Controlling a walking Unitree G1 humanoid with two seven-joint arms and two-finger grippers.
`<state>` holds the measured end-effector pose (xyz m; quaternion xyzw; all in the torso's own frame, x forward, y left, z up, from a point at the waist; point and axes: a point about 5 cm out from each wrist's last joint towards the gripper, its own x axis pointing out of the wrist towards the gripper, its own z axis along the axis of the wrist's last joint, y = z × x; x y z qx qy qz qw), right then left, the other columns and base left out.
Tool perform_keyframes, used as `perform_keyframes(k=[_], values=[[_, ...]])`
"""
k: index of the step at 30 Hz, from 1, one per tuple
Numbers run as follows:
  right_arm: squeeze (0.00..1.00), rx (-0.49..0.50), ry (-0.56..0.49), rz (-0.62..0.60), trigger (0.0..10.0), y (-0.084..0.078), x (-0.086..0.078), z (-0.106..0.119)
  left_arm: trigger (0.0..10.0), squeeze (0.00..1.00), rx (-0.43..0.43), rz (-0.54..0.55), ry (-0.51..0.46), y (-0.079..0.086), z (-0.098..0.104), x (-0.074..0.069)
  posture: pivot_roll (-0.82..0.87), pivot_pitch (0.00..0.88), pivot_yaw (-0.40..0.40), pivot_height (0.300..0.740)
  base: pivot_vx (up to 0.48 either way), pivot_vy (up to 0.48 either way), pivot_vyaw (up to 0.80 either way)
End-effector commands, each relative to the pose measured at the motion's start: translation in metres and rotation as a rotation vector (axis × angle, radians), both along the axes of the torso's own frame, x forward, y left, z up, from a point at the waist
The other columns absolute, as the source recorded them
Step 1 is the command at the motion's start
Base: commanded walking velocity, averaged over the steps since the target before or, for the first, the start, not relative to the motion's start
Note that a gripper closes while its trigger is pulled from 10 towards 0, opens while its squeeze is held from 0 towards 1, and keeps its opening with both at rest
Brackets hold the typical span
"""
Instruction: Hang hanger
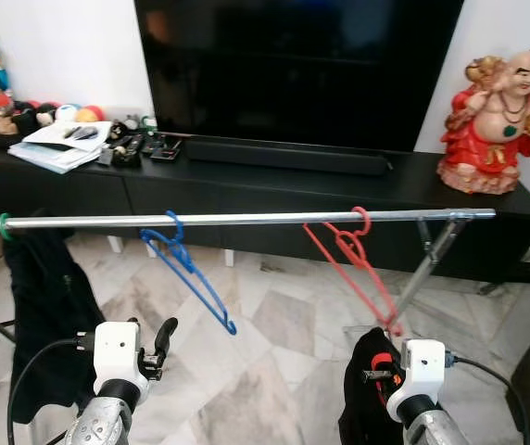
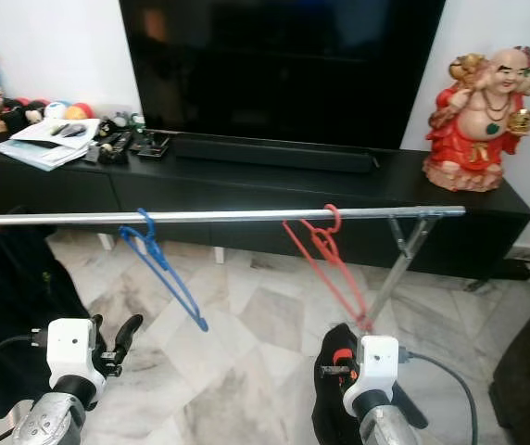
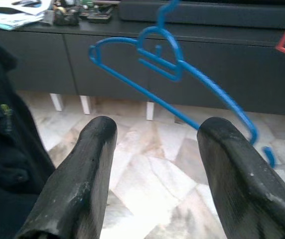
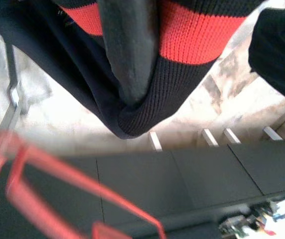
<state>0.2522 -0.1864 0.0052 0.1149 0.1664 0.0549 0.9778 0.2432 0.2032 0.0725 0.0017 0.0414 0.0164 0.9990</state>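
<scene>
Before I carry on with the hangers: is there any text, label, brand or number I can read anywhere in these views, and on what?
No text reads clearly in any view.
Papers on the black TV cabinet: print too small and blurred to read.
Small items beside the papers: any labels too small to read.
TV: dark screen, no brand mark legible.
Blue hanger, red hanger, rail: no markings visible.

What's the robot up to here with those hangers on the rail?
The robot stands before a metal rail where a blue hanger and a red hanger already hang. Its right gripper is shut on a black-and-red knit garment just below the red hanger. Its left gripper is open and empty, facing the blue hanger.
</scene>
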Motion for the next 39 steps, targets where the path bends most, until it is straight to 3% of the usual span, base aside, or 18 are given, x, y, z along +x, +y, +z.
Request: perform_keyframes(k=[1,3,4,5,6,8,10,13,16,26,31,39], values=[[0.00,0.010,0.031,-0.039,10.0,-0.005,-0.003,-0.010,10.0,0.00,0.001,0.003,0.003,0.002,0.003,0.005,-0.01,0.000,0.017,0.740,0.000,0.000,0.00],[0.00,0.006,0.065,-0.050,10.0,-0.005,-0.006,-0.017,10.0,0.00,-0.001,0.001,-0.002,0.003,0.004,0.007,-0.01,0.000,0.023,0.740,0.000,0.000,0.00],[0.00,0.087,0.099,-0.102,10.0,-0.007,-0.010,-0.025,10.0,0.00,0.000,-0.003,-0.006,0.003,0.006,0.010,-0.01,0.000,0.025,0.740,0.000,0.000,0.00],[0.00,0.087,0.099,-0.102,10.0,-0.007,-0.010,-0.025,10.0,0.00,0.000,-0.003,-0.006,0.003,0.006,0.010,-0.01,0.000,0.025,0.740,0.000,0.000,0.00],[0.00,0.152,0.119,-0.235,10.0,-0.022,-0.014,-0.030,10.0,0.00,0.001,-0.013,-0.014,0.001,0.008,0.013,-0.02,0.000,0.032,0.740,0.000,0.000,0.00],[0.00,0.233,0.134,-0.364,10.0,-0.038,-0.021,-0.036,10.0,0.00,0.006,-0.020,-0.019,0.002,0.009,0.016,-0.03,0.000,0.036,0.740,0.000,0.000,0.00],[0.00,0.186,0.153,-0.358,10.0,-0.041,-0.025,-0.039,10.0,0.00,0.011,-0.024,-0.022,0.003,0.010,0.016,-0.04,0.000,0.042,0.740,0.000,0.000,0.00],[0.00,0.033,0.251,-0.257,10.0,-0.040,-0.037,-0.052,10.0,0.00,0.008,-0.021,-0.027,0.003,0.012,0.018,-0.03,0.000,0.044,0.740,0.000,0.000,0.00],[0.00,0.017,0.308,-0.287,10.0,-0.043,-0.047,-0.060,10.0,0.00,0.003,-0.027,-0.035,-0.001,0.013,0.020,-0.02,0.000,0.043,0.740,0.000,0.000,0.00],[0.00,0.030,0.345,-0.462,10.0,-0.060,-0.059,-0.065,10.0,0.00,-0.022,-0.066,-0.034,-0.015,0.011,0.018,-0.01,0.000,0.067,0.740,0.097,0.000,0.00],[0.00,0.006,0.444,-0.462,10.0,-0.054,-0.077,-0.077,10.0,0.00,-0.020,-0.072,-0.039,-0.016,0.012,0.022,-0.02,0.000,0.053,0.740,0.278,0.000,0.00],[0.00,0.006,0.444,-0.462,10.0,-0.054,-0.077,-0.077,10.0,0.00,-0.020,-0.072,-0.039,-0.016,0.012,0.022,-0.02,0.000,0.053,0.740,0.300,0.000,0.00]])
